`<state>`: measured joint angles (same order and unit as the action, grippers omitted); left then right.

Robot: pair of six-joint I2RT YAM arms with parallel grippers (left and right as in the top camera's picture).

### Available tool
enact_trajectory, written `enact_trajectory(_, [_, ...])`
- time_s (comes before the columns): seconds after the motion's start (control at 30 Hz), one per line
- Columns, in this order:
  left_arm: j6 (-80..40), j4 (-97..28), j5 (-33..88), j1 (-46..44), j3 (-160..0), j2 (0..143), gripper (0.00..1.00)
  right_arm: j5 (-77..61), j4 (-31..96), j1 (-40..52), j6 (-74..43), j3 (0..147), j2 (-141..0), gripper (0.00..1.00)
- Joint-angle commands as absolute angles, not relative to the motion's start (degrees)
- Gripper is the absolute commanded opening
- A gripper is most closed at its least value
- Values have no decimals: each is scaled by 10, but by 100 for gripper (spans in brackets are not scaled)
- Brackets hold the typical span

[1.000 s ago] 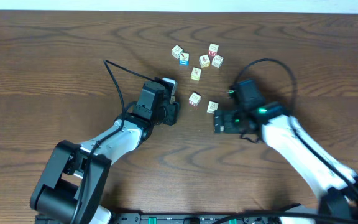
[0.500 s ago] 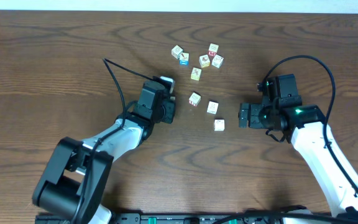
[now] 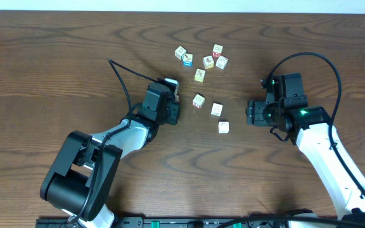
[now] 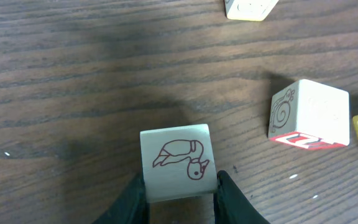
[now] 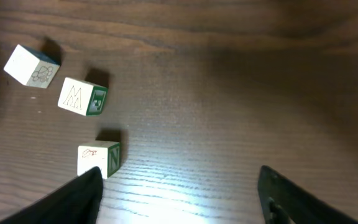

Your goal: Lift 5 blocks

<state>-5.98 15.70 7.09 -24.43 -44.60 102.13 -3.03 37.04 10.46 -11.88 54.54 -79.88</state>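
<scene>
Two arms come in from the near edge of the desk [image 3: 37,57]: the left arm [image 3: 116,140] from the near-left corner, the right arm [image 3: 325,149] from the near-right corner. The left jaws stand narrow, their fingers [image 4: 132,200] pressed against opposite sides of the bird block [image 4: 178,163], a cream cube with a red bird outline on top. Whether it rests on the wood or hangs clear of it I cannot tell. The right jaws stand wide apart and hold nothing, with bare wood between them. Just beside one of their tips lies the N block [image 5: 98,160], cream with a green letter on its side. It is the nearest of three loose blocks in a slanted line at the middle of the desk, between the two arms. Beyond it lies the zigzag block [image 5: 82,98], which has a green side face, and then the faint-print block [image 5: 33,65]. Farther still, toward the middle of the far edge, six cubes lie close together in the far cluster [image 3: 208,62]. The blue-faced cube [image 3: 187,60] sits on its left side, hard against a cream neighbour.
</scene>
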Motion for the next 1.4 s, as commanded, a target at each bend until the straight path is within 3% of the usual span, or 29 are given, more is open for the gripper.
enact_trajectory(0.0, [-61,160,66,-242,-457,1026,9,-24,360,97,-115,544,-822,68])
enact_trajectory(0.33, [-90,17,72,-264,-457,945,8,-22,288,97,-115,547,-925,66])
enact_trajectory(0.7, [-275,-35,19,-371,-456,895,8,-14,255,98,-105,609,-933,66])
enact_trajectory(1.0, [-397,-43,-35,-404,-456,903,8,10,280,98,-81,802,-1070,67])
enact_trajectory(1.37, [-441,14,-35,-428,-456,923,8,-48,396,105,-67,1099,-1306,65])
